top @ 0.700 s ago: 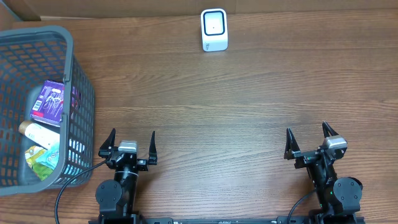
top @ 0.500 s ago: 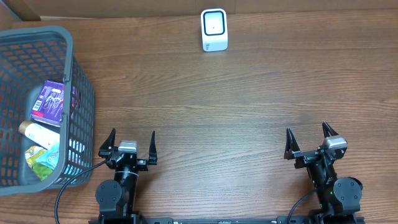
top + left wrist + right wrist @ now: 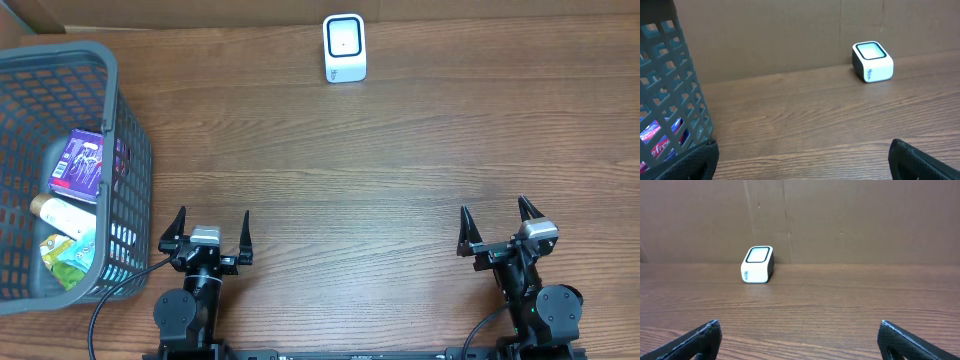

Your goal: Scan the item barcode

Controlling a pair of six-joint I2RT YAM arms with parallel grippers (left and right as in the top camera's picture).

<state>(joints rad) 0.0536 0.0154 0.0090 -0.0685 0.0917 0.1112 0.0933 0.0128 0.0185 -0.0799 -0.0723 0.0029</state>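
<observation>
well ahead of the left pincer [image 3: 213, 213] stands the white scanner [image 3: 344, 47].

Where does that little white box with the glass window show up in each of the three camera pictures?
Overhead: the scanner sits at top centre, near the far edge.
Left wrist: the scanner is at upper right.
Right wrist: the scanner is left of centre.
Shared landmark: the cardboard wall stands right behind it in all three views.
</observation>
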